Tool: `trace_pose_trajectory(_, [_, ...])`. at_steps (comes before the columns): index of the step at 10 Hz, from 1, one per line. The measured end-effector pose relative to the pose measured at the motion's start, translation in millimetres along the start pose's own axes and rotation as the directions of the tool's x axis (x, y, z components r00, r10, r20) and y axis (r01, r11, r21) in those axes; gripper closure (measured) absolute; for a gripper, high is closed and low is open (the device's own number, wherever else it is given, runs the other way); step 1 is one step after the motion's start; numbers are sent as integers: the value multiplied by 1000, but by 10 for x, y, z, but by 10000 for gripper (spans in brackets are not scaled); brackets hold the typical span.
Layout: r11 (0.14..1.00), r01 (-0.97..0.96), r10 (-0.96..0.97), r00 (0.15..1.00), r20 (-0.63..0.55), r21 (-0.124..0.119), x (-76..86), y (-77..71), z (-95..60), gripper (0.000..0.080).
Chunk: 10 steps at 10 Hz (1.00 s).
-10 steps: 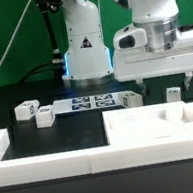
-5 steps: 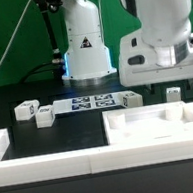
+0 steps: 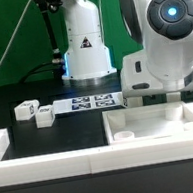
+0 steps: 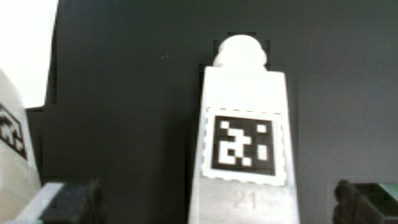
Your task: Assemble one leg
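Observation:
In the wrist view a white leg (image 4: 244,125) lies flat on the black table, its square tag facing up and its rounded peg end pointing away. My gripper (image 4: 217,205) is open, with one dark finger (image 4: 71,200) on each side of the leg, both apart from it. In the exterior view the gripper (image 3: 157,97) hangs low behind the large white tabletop (image 3: 155,128), and the leg under it is partly hidden. Two more legs (image 3: 26,110) (image 3: 45,115) lie on the exterior view's left.
The marker board (image 3: 91,103) lies on the table in front of the robot base. A white rail (image 3: 45,165) runs along the front. Another white tagged part (image 4: 15,120) shows at the edge of the wrist view.
The arm has turned at the wrist, keeping the hand low to the table behind the tabletop and partly covering the two legs that showed there.

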State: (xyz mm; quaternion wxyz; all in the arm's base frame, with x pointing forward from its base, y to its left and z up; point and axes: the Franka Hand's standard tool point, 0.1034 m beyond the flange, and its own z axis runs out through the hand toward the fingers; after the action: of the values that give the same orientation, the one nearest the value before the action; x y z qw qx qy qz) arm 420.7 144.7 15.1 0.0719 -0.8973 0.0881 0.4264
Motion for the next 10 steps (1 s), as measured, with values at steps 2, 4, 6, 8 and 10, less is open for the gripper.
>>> trace_pose_trajectory(2, [1000,-17,17,1000,5,-4,3,-9,39,151])
trace_pose_trajectory(4, [999,-36,37,999,15,-10,-7,-10,103,151])
trace_pose_trajectory(6, [1000,-27,27,1000,14,-9,-1,6,115,151])
trace_pose_trajectory(8, [1000,-19,19,1000,14,-8,3,13,117,264])
trace_pose_trajectory(10, [1000,-19,19,1000,14,-8,3,13,117,511])
